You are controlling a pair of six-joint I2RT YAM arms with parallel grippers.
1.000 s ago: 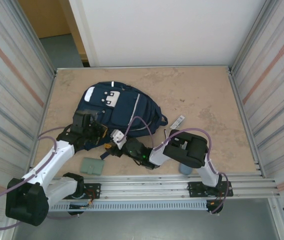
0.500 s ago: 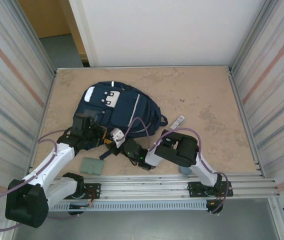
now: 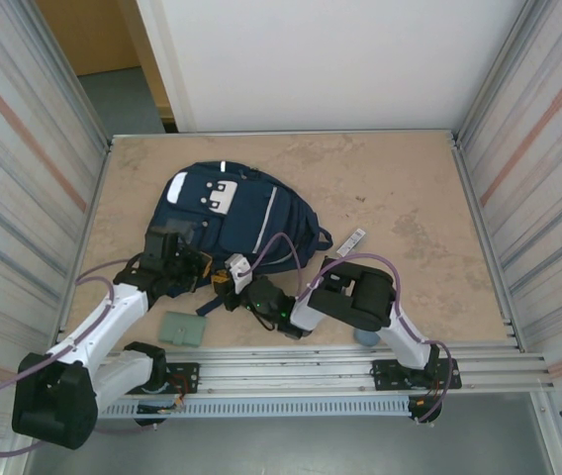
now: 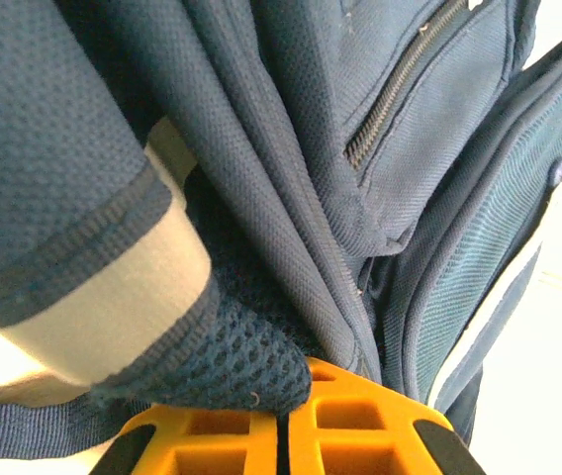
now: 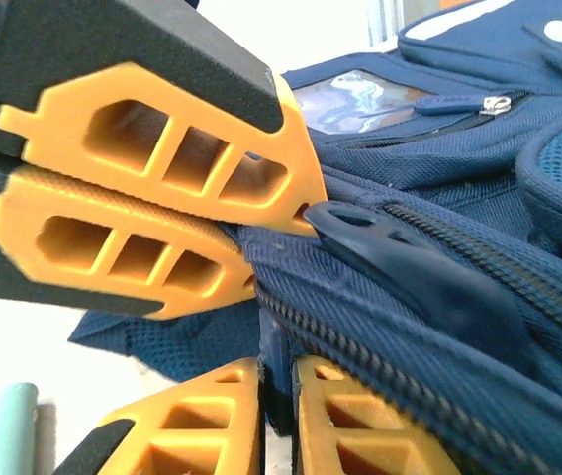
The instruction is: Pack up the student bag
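The student bag (image 3: 236, 213), a navy backpack with white patches, lies flat on the table's left half. My left gripper (image 3: 206, 273) is at its near edge, shut on a fold of mesh fabric (image 4: 232, 356); the orange fingertips (image 4: 350, 406) meet with no gap. My right gripper (image 3: 224, 284) sits just beside it, its jaws (image 5: 276, 371) pinched on a dark blue strip of the bag's edge below a zip with a black pull (image 5: 410, 267). The left gripper's fingers (image 5: 162, 168) show close above, clamped on the same fabric.
A small green wallet (image 3: 183, 328) lies near the front edge, between the arms. A grey-blue pencil case (image 3: 366, 335) is partly hidden under the right arm. A small white stick-like item (image 3: 353, 240) lies right of the bag. Metal walls enclose the table.
My right gripper has closed its jaws onto the bag's edge, and its arm has drawn slightly left toward the bag. The left gripper keeps its grip in place.
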